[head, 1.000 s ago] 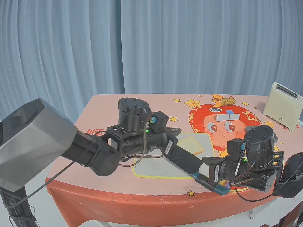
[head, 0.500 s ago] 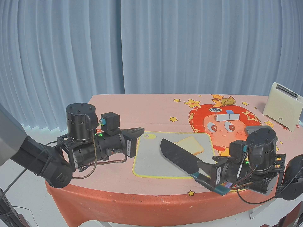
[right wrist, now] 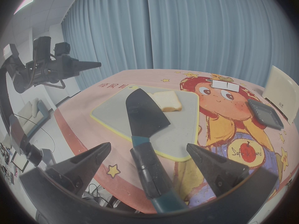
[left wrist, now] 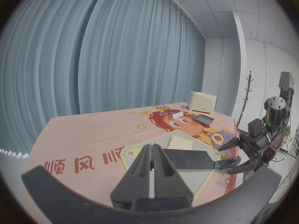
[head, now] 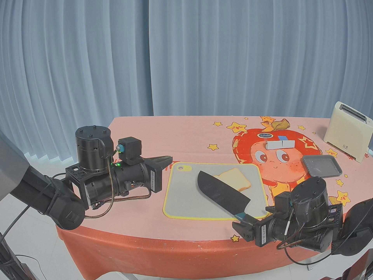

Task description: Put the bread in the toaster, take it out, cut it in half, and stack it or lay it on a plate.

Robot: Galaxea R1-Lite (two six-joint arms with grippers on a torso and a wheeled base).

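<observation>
the left gripper (head: pixel 165 161) has drawn back off the cutting board (head: pixel 186 205) to the counter's (head: pixel 163 137) left side, its jaws pressed together on nothing; the knife (head: pixel 221 193) now lies flat on the board, blade just beside the bread (head: pixel 235 178) near the far edge, handle jutting over the near rim; the right gripper (head: pixel 244 230) has come down to it, jaws spread wide either side of the handle; cutting looks still to come, so gripping the knife likely follows.
</observation>
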